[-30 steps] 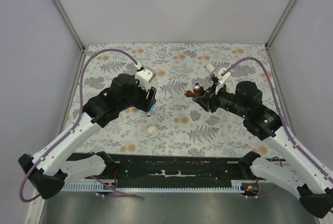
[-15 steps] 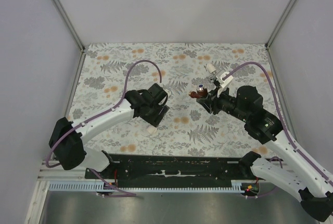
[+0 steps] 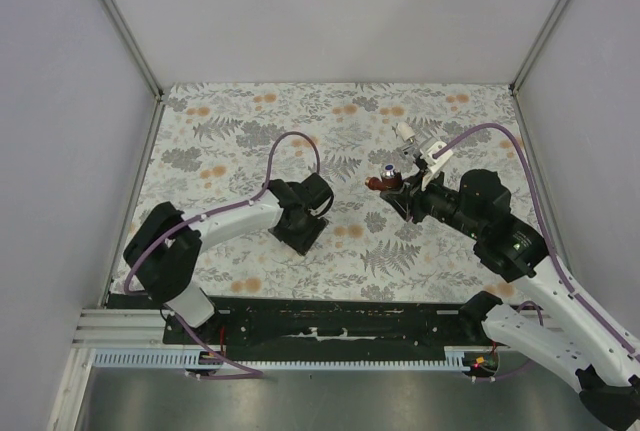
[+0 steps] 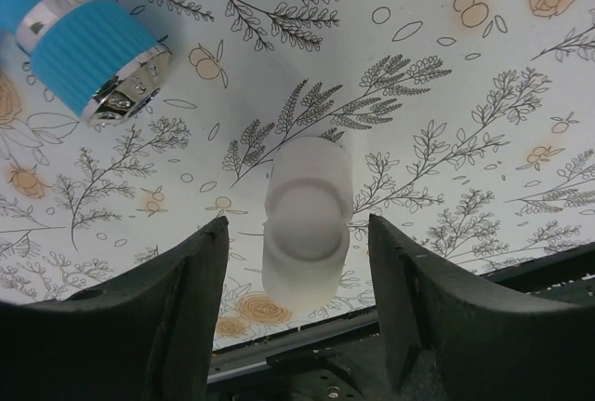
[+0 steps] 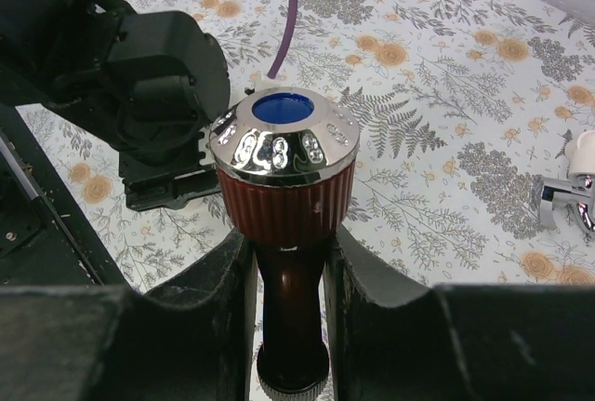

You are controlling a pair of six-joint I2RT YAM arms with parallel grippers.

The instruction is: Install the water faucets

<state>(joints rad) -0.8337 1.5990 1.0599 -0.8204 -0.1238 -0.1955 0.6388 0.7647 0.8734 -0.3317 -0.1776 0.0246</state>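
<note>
Broadly, plain pale walls close in three sides of a floral-printed surface [image 3: 330, 116], and both arms reach in from its near edge toward the middle. The right hand [image 5: 288, 271] hangs above the middle, a little toward the right edge, pinching the copper faucet [image 5: 284, 178] by its stem just under the ribbed knob. The faucet's long axis stands roughly upright, with the chrome cap and blue disc on top and the threaded end pointing down between the fingers. The left hand [image 4: 297, 224] sits low over the surface, nearer the near edge and left of the middle. Its fingers are spread and straddle the white plastic fitting [image 4: 307, 220], one on each side, with a gap showing on both. That fitting therefore lies leftward and nearward of the held faucet, and the left hand is plainly the nearer one to take it. It is too blurred to say which way its open end faces, though that probably matters for mating the stem. A blue faucet [image 4: 88, 43] lies on its side near the fitting but apart from it. A white-silver faucet [image 3: 408, 136] rests beyond the right hand, toward the far right corner.
</note>
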